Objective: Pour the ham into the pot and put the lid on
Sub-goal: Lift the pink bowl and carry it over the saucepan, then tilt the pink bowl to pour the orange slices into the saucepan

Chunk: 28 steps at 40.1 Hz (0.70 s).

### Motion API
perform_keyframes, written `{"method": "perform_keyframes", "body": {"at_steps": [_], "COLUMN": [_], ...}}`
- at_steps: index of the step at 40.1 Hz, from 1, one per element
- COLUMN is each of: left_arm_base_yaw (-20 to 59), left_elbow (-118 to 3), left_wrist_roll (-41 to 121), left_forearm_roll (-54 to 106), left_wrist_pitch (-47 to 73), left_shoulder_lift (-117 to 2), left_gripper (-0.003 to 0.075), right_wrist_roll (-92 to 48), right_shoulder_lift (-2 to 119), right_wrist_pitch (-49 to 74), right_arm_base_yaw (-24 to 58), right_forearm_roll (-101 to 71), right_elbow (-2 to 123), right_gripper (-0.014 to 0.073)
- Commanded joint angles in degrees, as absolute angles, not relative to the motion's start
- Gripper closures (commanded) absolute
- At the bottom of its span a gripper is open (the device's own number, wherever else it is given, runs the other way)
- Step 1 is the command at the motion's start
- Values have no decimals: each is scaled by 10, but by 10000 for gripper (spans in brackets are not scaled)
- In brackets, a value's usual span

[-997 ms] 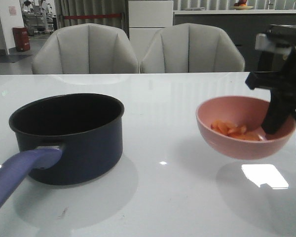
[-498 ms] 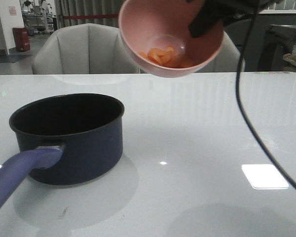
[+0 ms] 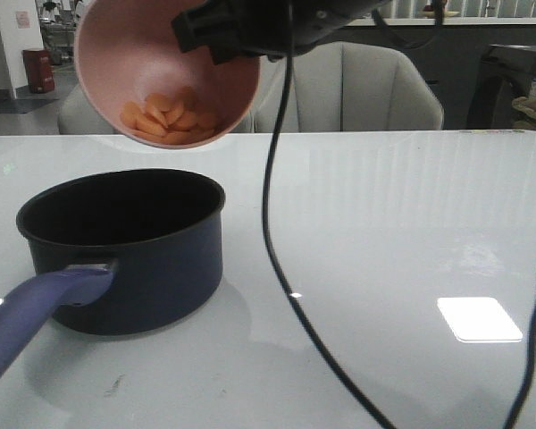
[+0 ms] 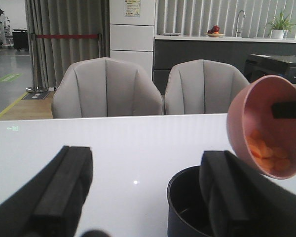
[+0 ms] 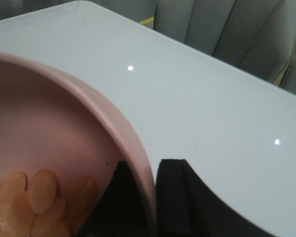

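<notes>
Front view – bowl: one pink bowl (image 3: 168,71) held up in the air, tipped with its mouth toward the camera, above the far rim of the pot.
Front view – ham: a single heap of orange slices (image 3: 167,118) lies in the low side of the bowl; about nine can be made out, the exact count unclear. All of it is inside the bowl, none visible in the pot.
Front view – pot: one dark pot (image 3: 125,248) stands on the white table (image 3: 384,232), its handle (image 3: 31,317) pointing toward the camera.
Front view – right gripper: the right gripper (image 3: 230,34) is clamped on the bowl's upper rim; two black cables hang down from the arm.
Front view – chairs: two grey chairs (image 3: 375,85) stand behind the table.
Left wrist view – left gripper: the left gripper (image 4: 143,197) has its two black fingers (image 4: 64,190) spread wide apart, holding nothing.
Left wrist view – pot and bowl: part of the pot's rim (image 4: 182,207) shows beside one finger, with the tipped bowl (image 4: 266,126) above it and the ham (image 4: 269,153) heaped inside.
Right wrist view – grip: one finger (image 5: 180,197) is pressed against the outside of the bowl's wall (image 5: 113,118), the other against the inside.
Right wrist view – ham: a few pale orange slices (image 5: 37,197) lie low in the bowl beside the inner finger.
</notes>
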State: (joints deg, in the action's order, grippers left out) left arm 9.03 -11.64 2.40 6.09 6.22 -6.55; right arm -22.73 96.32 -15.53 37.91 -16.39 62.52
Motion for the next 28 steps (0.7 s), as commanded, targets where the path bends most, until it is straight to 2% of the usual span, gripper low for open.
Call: {"method": "perform_keyframes", "body": {"at_steps": [1, 14, 20, 28], "left_arm_base_yaw": [94, 94, 94, 94], "left_elbow": [-133, -133, -133, -133], "left_wrist_roll": [24, 24, 24, 24], "left_forearm_roll": [63, 63, 63, 63], "left_wrist_pitch": [23, 24, 24, 25], "left_shoulder_lift": [-77, -77, -77, -77], "left_gripper": [221, 222, 222, 222], "right_wrist_roll": [-259, -385, -398, -423], "right_shoulder_lift": [969, 1062, 1093, 1097], "right_wrist_pitch": [-298, -564, -698, -730], "right_arm_base_yaw": [396, 414, 419, 419], "right_forearm_roll": [-123, -110, -85, 3], "right_elbow": [649, 649, 649, 649], "right_gripper": [461, 461, 461, 461]}}
